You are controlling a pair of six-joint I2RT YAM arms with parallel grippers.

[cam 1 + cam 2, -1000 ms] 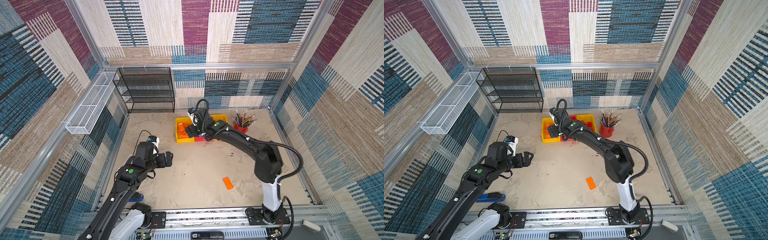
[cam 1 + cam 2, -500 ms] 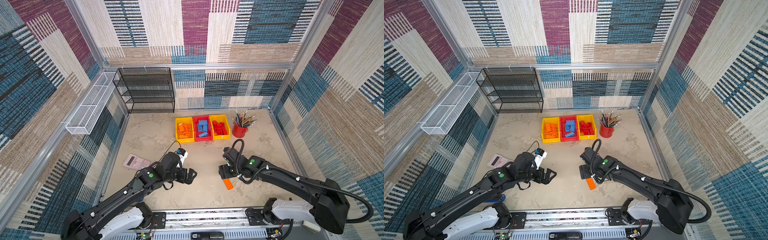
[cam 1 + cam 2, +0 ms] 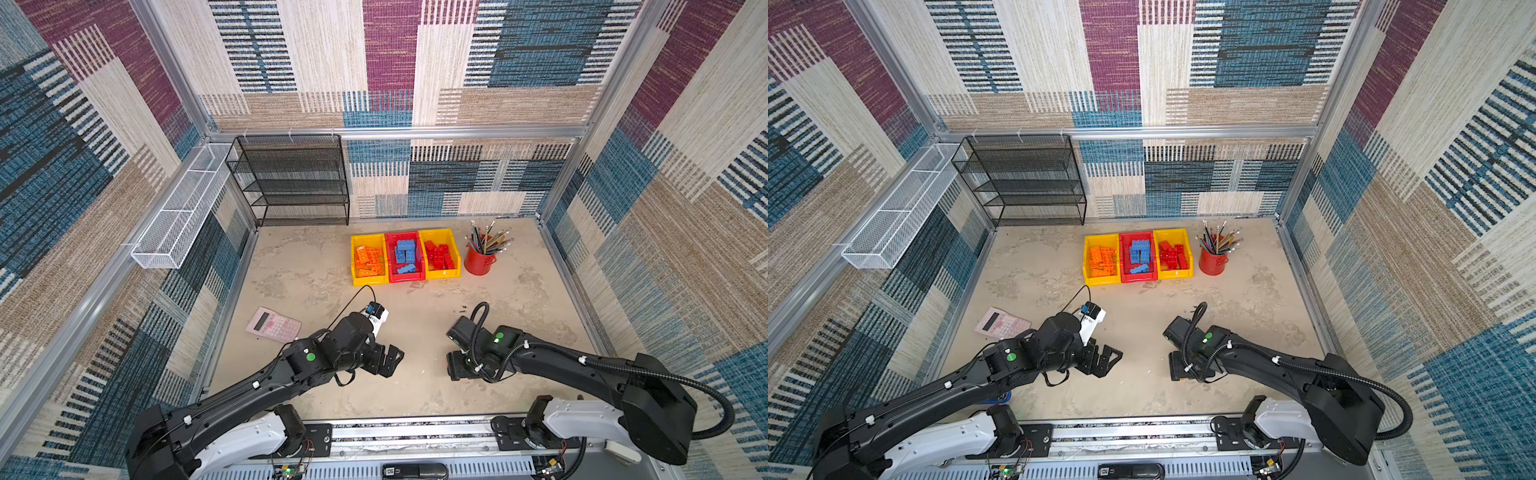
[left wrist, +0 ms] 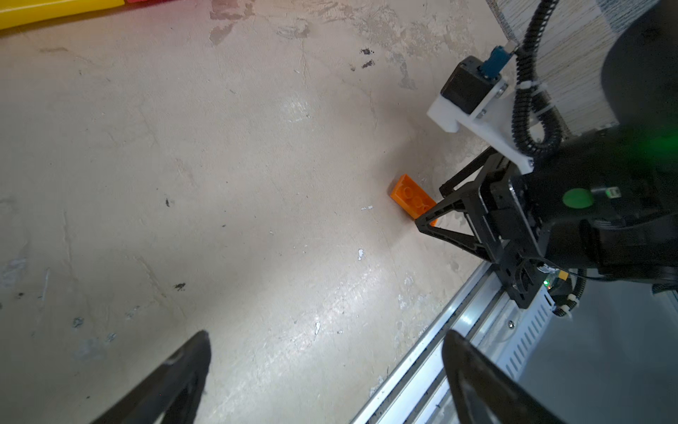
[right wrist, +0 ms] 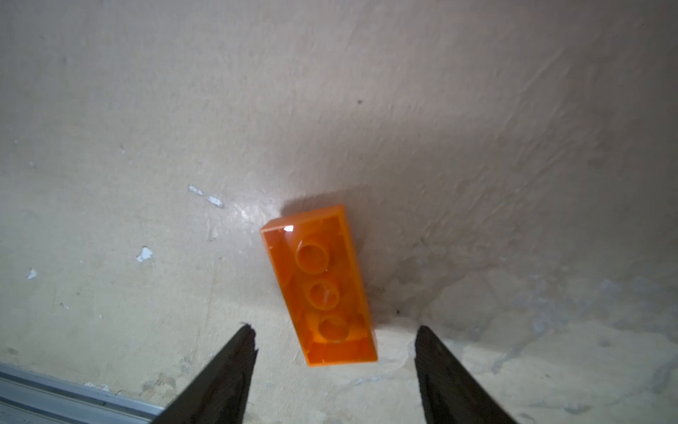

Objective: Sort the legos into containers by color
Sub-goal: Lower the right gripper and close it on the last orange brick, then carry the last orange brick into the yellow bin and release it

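An orange lego brick lies hollow side up on the floor near the front rail, also seen in the left wrist view. My right gripper is open and low over it. The brick's near end lies between the fingertips, with a gap on each side. In both top views the right gripper covers the brick almost fully. My left gripper hangs open and empty to its left. At the back stand three containers: a yellow bin with orange legos, a red bin with blue legos, a yellow bin with red legos.
A pink calculator lies front left. A red pencil cup stands right of the bins. A black mesh rack fills the back left corner, and a white wire basket hangs on the left wall. A metal rail borders the front.
My right arm has swung back from the bins to the orange brick at the front, dropped over it and narrowed its jaws. The left arm has moved in toward the middle.
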